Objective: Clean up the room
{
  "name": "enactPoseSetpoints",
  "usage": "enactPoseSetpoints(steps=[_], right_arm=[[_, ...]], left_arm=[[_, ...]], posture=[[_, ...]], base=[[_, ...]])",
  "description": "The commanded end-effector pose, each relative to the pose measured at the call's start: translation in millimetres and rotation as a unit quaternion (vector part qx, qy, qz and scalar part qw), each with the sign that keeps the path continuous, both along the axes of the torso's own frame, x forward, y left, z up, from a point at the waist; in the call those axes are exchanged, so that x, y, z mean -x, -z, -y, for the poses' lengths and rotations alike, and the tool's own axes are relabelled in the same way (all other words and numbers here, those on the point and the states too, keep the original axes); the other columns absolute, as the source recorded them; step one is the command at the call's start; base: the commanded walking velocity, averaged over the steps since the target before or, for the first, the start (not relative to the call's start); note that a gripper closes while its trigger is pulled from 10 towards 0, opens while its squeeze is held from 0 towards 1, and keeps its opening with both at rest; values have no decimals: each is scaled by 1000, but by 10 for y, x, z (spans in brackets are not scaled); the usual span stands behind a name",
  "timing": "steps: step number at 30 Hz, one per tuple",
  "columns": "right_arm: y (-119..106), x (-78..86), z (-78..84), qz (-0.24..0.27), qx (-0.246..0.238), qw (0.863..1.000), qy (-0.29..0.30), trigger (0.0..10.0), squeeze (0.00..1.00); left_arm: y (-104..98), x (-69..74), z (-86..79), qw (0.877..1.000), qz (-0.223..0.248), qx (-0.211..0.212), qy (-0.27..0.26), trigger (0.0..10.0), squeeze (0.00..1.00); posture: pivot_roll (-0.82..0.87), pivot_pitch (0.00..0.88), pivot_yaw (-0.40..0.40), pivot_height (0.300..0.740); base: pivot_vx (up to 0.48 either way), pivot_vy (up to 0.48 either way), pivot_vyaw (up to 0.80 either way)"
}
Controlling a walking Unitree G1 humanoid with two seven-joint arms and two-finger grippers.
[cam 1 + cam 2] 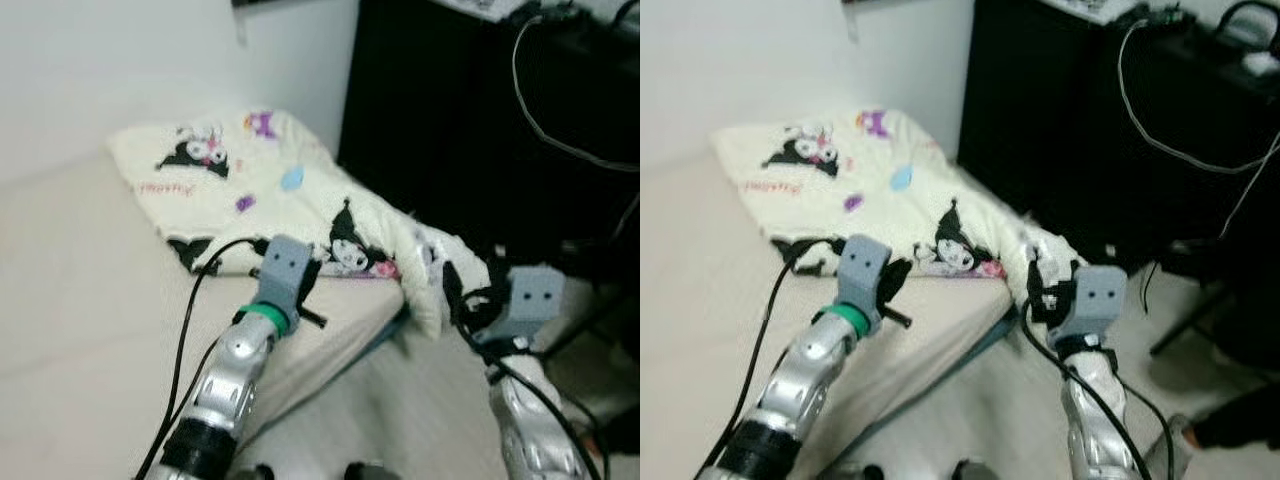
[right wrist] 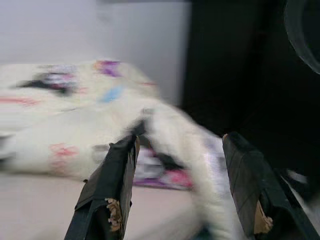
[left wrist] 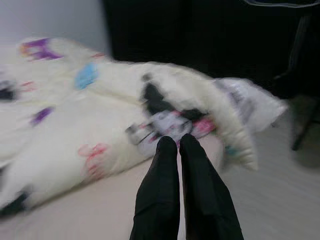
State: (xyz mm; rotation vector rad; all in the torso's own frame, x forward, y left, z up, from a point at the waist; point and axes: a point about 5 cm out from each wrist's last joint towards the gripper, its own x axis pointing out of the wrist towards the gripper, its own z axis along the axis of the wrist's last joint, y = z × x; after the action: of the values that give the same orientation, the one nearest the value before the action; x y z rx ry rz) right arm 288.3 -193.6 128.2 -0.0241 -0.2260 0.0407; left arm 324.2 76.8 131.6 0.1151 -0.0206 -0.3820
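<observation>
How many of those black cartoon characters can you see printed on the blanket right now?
3, possibly more hidden in folds. One is on the blanket near the wall, one lies by the bed's edge ahead of the left gripper, and part of one sits at the near fold.

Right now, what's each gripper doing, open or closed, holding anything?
Left gripper: closed, holding nothing, at the edge of the blanket.
Right gripper: open, holding nothing, facing the blanket's hanging corner.

Right gripper [image 2: 180, 145] spread wide — blurred printed blanket [image 2: 75, 120] ahead.
</observation>
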Motion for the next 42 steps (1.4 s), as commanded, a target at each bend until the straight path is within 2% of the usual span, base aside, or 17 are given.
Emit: enactPoseSetpoints(steps=[1,29,37,42], right_arm=[[19,9,17,-4,-4,1000,3,10000,0],[-7,14,39,2,-42,999,3,10000,0],[9,4,46,-5,-59,998,5,10000,0],[17,7,45,-7,-59,998,3,10000,0]], left_arm=[[71,33,-14,1000,-14,0,-3,10000,0],[64,28,2,1000,-18,1,2,10000,0],[52,7,23,1000,-14,-8,8,10000,0],[43,7,49,1000,-18,11,11,10000,0]], posture=[[-108,92,22,740],[-109,91,29,740],[-115,85,31,740],[-121,81,30,740]], base=[[0,0,788],[0,0,778],[0,0,106],[0,0,0]])
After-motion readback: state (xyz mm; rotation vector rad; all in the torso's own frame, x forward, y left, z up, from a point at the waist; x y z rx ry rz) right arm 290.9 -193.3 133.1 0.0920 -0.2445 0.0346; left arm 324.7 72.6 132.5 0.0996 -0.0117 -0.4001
